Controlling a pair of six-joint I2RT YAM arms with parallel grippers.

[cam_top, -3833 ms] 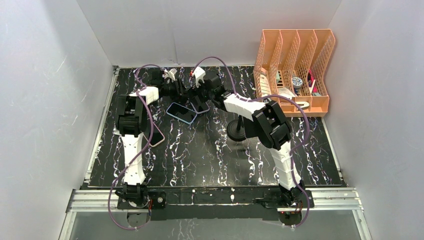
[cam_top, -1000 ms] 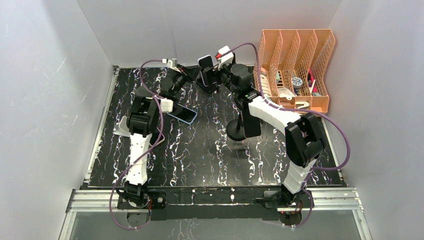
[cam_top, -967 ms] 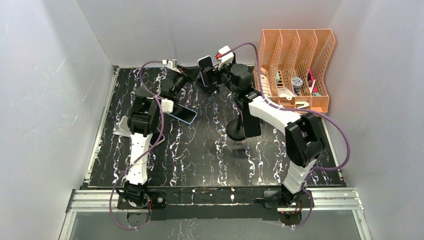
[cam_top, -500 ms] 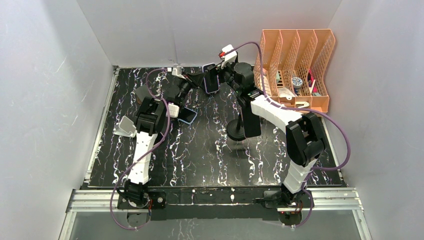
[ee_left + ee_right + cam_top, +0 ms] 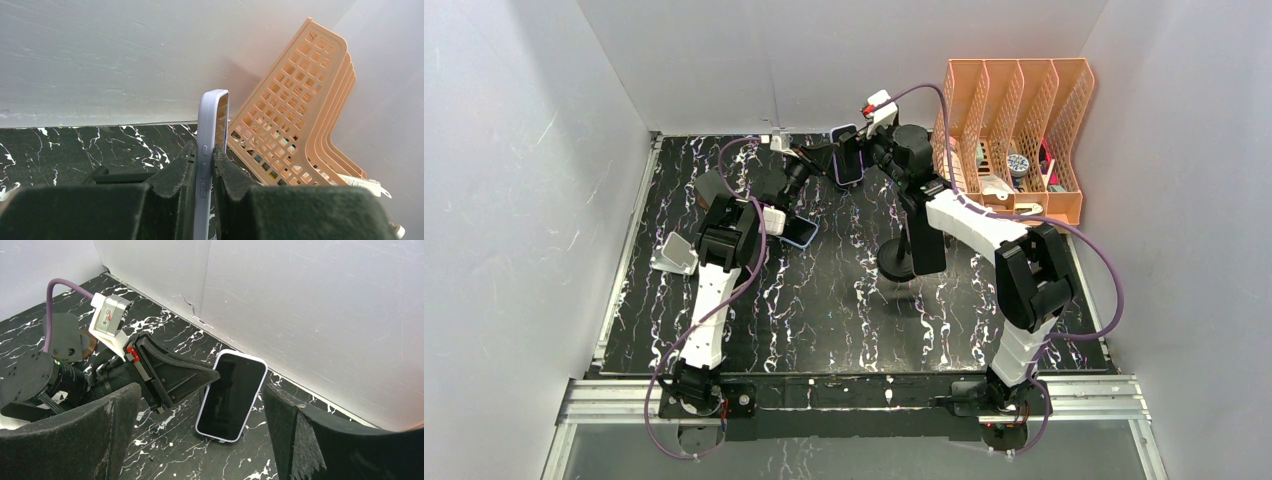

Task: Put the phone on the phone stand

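The left tool pinched the phone edge-on, long axis upright. The right tool gaped wide, empty, facing its screen. The stand sat nearer the right arm.

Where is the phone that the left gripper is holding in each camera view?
Top external: phone upright at back centre, left of the orange rack.
Left wrist: phone centre, edge-on in the left gripper.
Right wrist: phone centre, screen toward the camera.
Shared landmark: black marbled table meeting the white back wall.
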